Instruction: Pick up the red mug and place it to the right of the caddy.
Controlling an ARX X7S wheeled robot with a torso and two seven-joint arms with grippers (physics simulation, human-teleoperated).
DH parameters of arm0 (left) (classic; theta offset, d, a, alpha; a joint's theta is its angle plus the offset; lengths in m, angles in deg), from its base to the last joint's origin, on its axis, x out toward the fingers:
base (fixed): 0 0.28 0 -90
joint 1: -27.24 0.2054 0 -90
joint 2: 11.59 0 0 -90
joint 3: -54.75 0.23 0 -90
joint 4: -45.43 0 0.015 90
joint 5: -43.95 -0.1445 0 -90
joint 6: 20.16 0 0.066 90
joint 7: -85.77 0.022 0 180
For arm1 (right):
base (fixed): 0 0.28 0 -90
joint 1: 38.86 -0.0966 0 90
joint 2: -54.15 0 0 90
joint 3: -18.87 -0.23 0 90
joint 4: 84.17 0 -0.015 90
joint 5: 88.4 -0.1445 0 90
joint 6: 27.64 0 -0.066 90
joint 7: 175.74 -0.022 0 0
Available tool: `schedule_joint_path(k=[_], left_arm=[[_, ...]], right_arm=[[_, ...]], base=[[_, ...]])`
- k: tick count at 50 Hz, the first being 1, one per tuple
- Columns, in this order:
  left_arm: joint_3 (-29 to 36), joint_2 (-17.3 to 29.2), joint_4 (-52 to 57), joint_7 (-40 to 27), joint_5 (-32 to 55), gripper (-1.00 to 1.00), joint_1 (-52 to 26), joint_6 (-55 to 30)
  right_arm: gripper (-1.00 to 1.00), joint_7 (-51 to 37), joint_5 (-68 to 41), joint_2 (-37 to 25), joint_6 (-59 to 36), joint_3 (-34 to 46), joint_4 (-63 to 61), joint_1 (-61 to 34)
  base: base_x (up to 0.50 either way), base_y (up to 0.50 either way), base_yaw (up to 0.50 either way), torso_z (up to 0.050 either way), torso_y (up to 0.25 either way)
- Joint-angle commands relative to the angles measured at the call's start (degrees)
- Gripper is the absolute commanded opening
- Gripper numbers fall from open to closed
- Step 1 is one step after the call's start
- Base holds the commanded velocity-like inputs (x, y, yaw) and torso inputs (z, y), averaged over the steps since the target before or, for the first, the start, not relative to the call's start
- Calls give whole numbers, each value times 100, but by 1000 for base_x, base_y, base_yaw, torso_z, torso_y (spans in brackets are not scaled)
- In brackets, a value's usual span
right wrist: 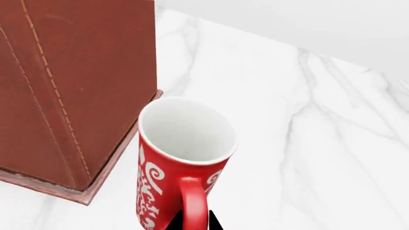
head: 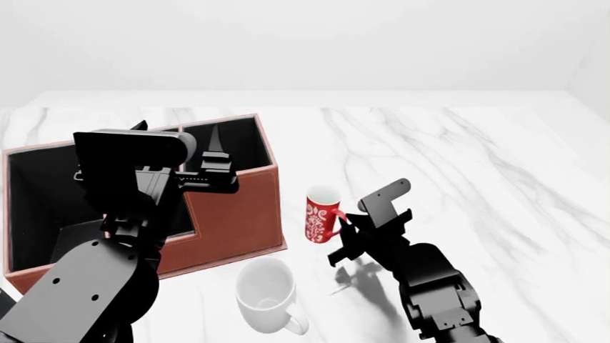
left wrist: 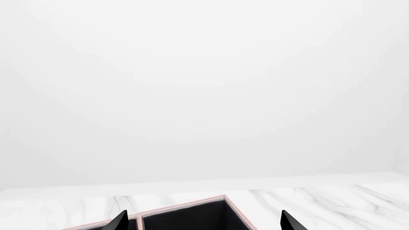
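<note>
The red mug [head: 321, 214] with its white swirl pattern stands upright on the marble table, just right of the caddy [head: 238, 214], a large reddish-brown box with black-lined compartments. In the right wrist view the mug [right wrist: 153, 191] stands close beside the caddy's corner [right wrist: 76, 86], handle towards the camera. My right gripper [right wrist: 191, 223] has a black fingertip tight against each side of the handle; in the head view it [head: 341, 227] is at the mug's right side. My left gripper [left wrist: 204, 221] is open and empty above a caddy compartment [left wrist: 191, 218].
A larger plain white mug [head: 265, 293] stands in front of the caddy's right corner, left of my right forearm. The marble tabletop [head: 458, 164] stretches right and back to a white wall. My left arm hangs over the caddy.
</note>
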State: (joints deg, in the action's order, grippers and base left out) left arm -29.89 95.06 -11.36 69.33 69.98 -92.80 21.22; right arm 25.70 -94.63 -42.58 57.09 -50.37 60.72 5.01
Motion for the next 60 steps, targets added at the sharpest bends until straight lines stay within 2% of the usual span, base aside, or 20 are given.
schedule_joint_path(k=[1,6,7,22,28,34,38,40,46,50,52,55,57,60], left_arm=[[20,10,-37,-7,21,100,-4,35],[28,17,-36,-18,30,100,-20,26],[35,20,-35,-20,30,100,-23,25],[66,49,-44,-47,48,100,10,52],[49,60,-31,-65,71,100,9,51],[5,93,8,-81,115,100,7,16],[15,101,-80,-64,85,100,34,102],[17,102,-79,-69,90,100,34,102],[-3,111,-50,-91,120,100,18,88],[-3,119,-41,-102,126,100,36,99],[-17,125,-16,-117,136,100,35,90],[-22,125,-9,-124,149,100,27,93],[-23,123,6,-129,163,100,16,87],[-21,122,-10,-126,168,100,19,111]], right_arm=[[-100,227,206,-163,-363,493,-66,487],[-100,284,177,-158,-345,510,-59,474],[100,297,160,-165,-367,502,-107,484],[100,338,84,-226,-447,513,-383,578],[100,269,12,-333,-697,453,-904,736],[100,-74,-604,-955,-1718,-206,-3381,1763],[100,-461,-1227,-1613,-2476,-1024,-5589,2809],[100,-592,-1435,-1820,-2722,-1319,-6297,3107],[100,-978,-1848,-2179,-2833,-2254,-7974,3945],[100,-1159,-2305,-2038,-2791,-2845,-8582,3942],[100,-1480,-2643,-1711,-2678,-3281,-8881,3679],[100,-1689,-2884,-1459,-2650,-3402,-9069,3470],[100,-1808,-2547,-1356,-2481,-3150,-9165,3386],[100,-1867,-2701,-1213,-2497,-3139,-9158,3257]], base=[[0,0,0,0,0],[0,0,0,0,0],[0,0,0,0,0],[0,0,0,0,0],[0,0,0,0,0],[0,0,0,0,0],[0,0,0,0,0],[0,0,0,0,0],[0,0,0,0,0],[0,0,0,0,0],[0,0,0,0,0],[0,0,0,0,0],[0,0,0,0,0],[0,0,0,0,0]])
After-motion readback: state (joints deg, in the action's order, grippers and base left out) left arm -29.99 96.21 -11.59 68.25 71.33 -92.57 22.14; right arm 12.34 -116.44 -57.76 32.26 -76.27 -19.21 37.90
